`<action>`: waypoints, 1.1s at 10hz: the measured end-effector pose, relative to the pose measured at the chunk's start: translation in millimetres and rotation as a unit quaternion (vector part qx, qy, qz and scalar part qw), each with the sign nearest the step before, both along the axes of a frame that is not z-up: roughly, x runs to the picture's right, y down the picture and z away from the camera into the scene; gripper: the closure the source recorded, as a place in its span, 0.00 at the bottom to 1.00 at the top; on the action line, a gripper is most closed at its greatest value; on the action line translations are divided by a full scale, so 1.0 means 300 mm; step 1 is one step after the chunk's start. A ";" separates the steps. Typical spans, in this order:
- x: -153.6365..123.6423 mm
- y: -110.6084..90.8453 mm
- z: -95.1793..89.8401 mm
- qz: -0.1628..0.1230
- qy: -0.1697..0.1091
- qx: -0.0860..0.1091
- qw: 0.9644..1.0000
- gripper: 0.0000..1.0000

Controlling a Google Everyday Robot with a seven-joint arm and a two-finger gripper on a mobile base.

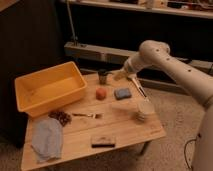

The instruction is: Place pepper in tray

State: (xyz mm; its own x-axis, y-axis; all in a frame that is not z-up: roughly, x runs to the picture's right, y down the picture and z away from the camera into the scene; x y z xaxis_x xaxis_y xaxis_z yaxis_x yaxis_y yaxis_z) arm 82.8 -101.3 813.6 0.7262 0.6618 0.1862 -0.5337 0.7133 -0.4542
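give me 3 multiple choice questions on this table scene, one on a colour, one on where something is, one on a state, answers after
1. What colour is the tray?
A) yellow-orange B) green C) white

2. Where is the pepper?
A) in the tray B) on the table, just left of the blue sponge C) inside the dark cup

3. The pincer is:
A) shut on the pepper B) down inside the tray C) open, holding nothing, by the dark cup at the table's back edge

Answers: 1 A, its walls are yellow-orange; 2 B, it sits on the wood beside the sponge; 3 C, it hangs right of the cup, apart from the pepper.
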 end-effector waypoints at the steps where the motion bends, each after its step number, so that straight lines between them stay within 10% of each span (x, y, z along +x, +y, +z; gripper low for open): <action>1: 0.005 -0.017 0.040 -0.028 -0.005 0.019 0.999 0.35; 7: 0.014 -0.035 0.140 -0.101 -0.012 0.061 0.993 0.35; 11: 0.016 0.044 0.267 -0.191 0.024 0.121 0.974 0.35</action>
